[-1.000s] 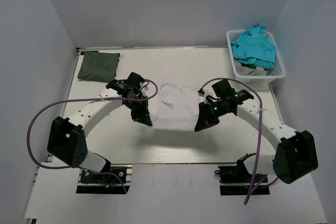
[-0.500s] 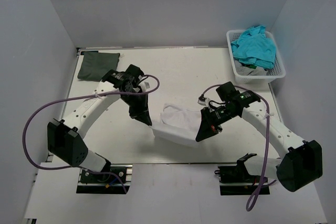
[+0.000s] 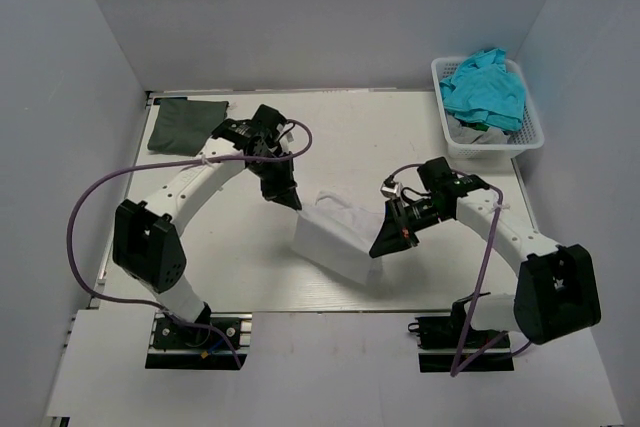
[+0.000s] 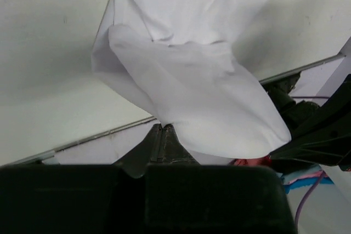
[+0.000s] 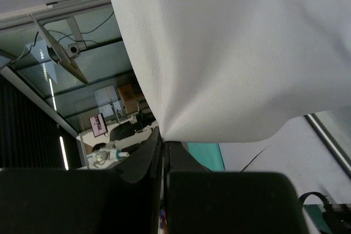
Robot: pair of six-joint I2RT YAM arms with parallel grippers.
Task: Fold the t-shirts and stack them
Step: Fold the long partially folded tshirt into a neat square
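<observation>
Top view, near edge: both arm bases bolted side by side, a purple cable (image 3: 72, 237) looping off the left arm.

Right end effector (image 3: 379, 249): closed on the right-hand edge of the white t-shirt (image 3: 335, 237). Its wrist view shows the two fingers pressed together with a pinch of white fabric between them, and the cloth spreading out above.

White t-shirt: bunched, hanging between the two end effectors, over the middle of the white surface (image 3: 350, 137), a little toward the near side. Its right side is held nearer, its left side farther. Whether its lower fold touches the surface, cannot tell.

Left end effector (image 3: 292, 201): closed on the shirt's left corner. Its wrist view shows the fingers shut tight on the fabric, with the shirt draping away in a loose doubled fold.

Farther back, left corner: dark grey-green t-shirt (image 3: 187, 125), folded flat on the surface, well apart from both end effectors.

Farther back, right corner: white lattice basket (image 3: 490, 146), with crumpled teal t-shirts (image 3: 485, 87) heaped in it and rising above its rim.
</observation>
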